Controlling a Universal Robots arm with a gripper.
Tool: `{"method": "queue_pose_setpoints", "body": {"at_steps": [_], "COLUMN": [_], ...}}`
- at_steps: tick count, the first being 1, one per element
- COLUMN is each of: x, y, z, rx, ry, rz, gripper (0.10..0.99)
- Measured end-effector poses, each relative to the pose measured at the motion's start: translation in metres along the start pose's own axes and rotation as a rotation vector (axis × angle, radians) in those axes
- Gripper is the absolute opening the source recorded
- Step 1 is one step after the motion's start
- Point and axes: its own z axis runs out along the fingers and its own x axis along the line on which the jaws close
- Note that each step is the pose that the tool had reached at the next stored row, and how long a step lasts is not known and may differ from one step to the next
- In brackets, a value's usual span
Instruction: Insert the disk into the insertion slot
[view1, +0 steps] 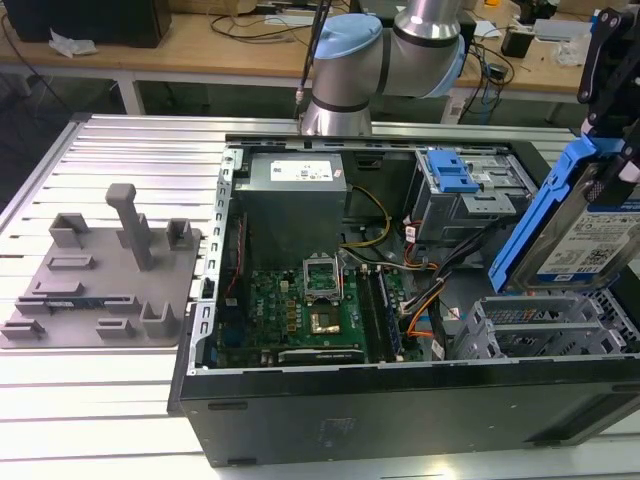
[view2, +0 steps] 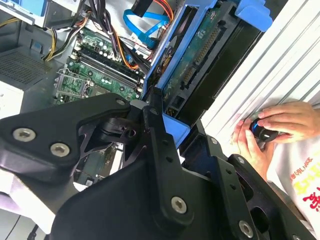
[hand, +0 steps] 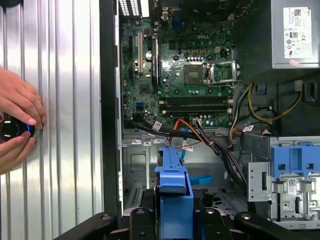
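With my pincer clamped on the disk (tilted above the near-right insertion slot), I'd square its edges to the opening.

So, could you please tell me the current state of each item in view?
Slot, no disk in it yet.
Disk, held tilted above the slot, not inserted.
Gripper, shut on the disk's blue carrier.
Case, open, interior exposed.
CPU socket, cover plate flipped open.
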Motion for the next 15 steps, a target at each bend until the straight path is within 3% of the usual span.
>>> {"method": "queue_pose_setpoints", "body": {"at_steps": [15], "x": [0.0041], "y": [-0.0005], "z": [0.0035], "rx": [0.000], "ry": [0.0000], "rz": [-0.003], "gripper": [0.369]}}
